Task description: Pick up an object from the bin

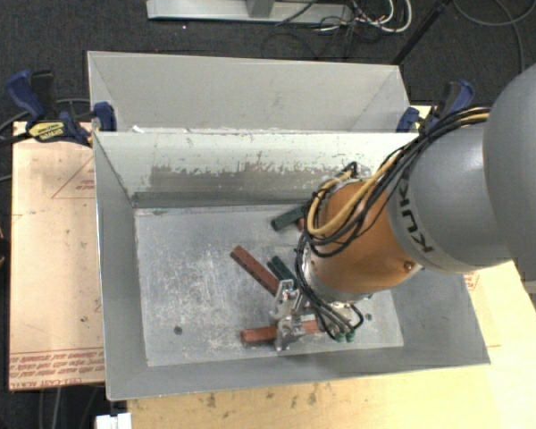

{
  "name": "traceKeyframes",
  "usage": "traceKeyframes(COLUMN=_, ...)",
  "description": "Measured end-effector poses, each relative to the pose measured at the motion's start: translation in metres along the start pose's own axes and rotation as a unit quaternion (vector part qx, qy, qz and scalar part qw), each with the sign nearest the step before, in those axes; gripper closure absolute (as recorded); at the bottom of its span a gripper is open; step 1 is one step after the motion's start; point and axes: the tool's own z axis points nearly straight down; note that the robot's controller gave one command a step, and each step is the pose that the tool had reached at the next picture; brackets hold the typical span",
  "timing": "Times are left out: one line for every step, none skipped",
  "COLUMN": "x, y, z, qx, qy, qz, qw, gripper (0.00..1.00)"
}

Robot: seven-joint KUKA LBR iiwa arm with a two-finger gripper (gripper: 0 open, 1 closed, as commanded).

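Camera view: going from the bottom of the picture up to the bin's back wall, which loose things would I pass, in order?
Flat brown bar by the gripper → slanted brown bar → green piece → back wall.

The bulky grey metal arm [482, 195] comes in from right of the jaws. Its rounded orange wrist cover [362, 244], looped with black cables [326, 206], sits just above-right of them.
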Motion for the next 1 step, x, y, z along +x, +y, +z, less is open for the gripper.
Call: traceKeyframes(x=-0.0281, y=0.0070, z=-0.1747, qx=0.001, qy=0.0018, qz=0.021, qw=0.9998, gripper=1.00)
